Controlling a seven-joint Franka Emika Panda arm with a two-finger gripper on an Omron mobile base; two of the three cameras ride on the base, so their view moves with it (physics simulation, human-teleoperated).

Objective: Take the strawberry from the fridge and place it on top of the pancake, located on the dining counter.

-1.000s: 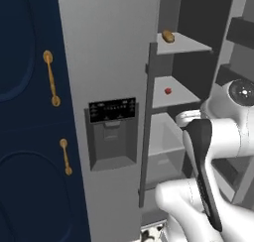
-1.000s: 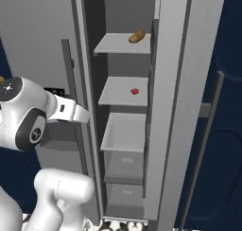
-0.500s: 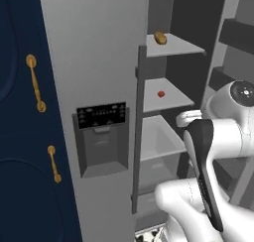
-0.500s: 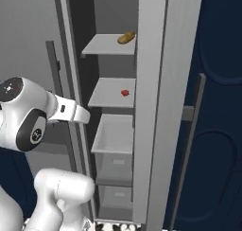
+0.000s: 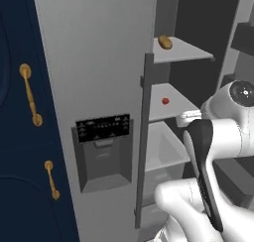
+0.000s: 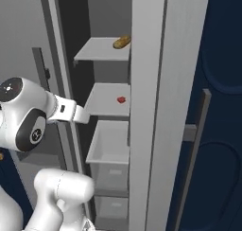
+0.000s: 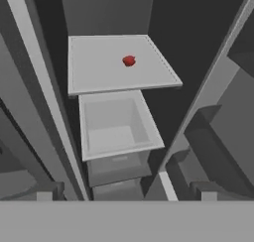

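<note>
Claw wide open and empty, the base has rolled nearer the fridge, so the strawberry on its far shelf should soon be reachable.

The fridge is cut off by every picture's edge. The strawberry is too small to show detail. The lowest drawers are cropped.

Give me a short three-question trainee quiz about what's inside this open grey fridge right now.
1. True or false: the small red strawberry lies on the same light-grey shelf as the golden-brown oval lump.
2. What sits directly below the strawberry's shelf? A) open pale drawer B) blue plate C) sink
3. Fill in: the lump lies on the shelf ___ the strawberry's.

Key: 1 false; 2 A; 3 above.
</note>
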